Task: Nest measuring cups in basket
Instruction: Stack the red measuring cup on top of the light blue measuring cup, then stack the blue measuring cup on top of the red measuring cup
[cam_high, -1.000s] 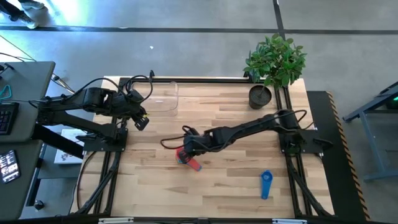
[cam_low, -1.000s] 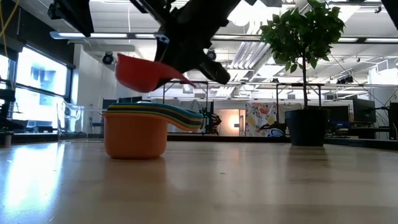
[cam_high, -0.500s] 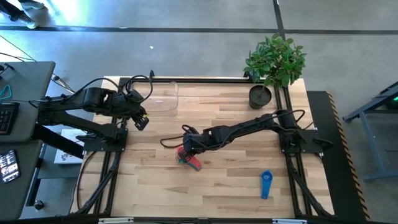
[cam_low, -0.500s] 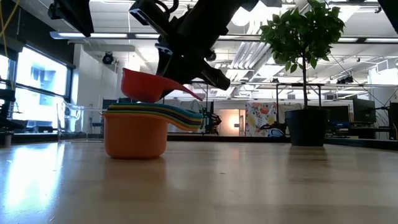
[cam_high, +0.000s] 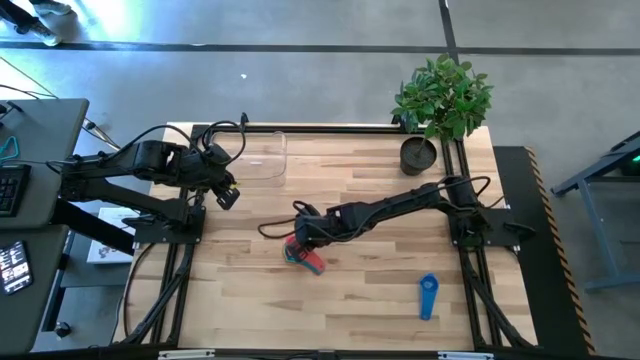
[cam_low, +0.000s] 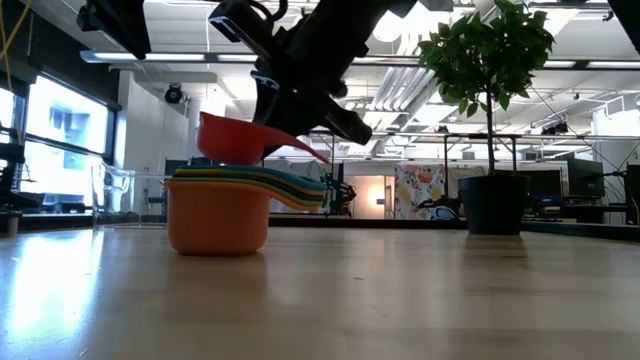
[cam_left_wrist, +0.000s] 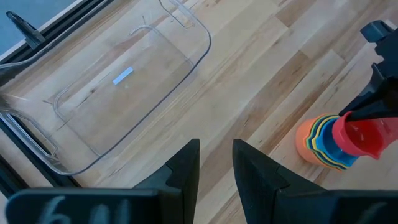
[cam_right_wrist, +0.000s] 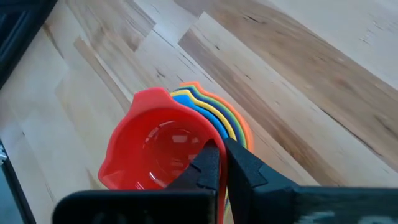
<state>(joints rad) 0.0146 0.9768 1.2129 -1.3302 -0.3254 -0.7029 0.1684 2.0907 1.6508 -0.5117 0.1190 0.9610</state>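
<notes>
Pinching 1 red cup (cam_right_wrist: 155, 152), right gripper (cam_right_wrist: 217, 163) sits over 1 nested stack (cam_low: 230, 205); 1 blue cup (cam_high: 428, 296) apart.

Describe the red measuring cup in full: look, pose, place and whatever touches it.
The red measuring cup is a small glossy plastic scoop with a round bowl, a pour lip and a short flat handle. The right gripper is shut on its rim at the handle side, holding it tilted just above the nested stack of cups near the middle of the table. In the low view its bowl sits low over the stack; whether it touches cannot be told. The bowl is empty.
</notes>
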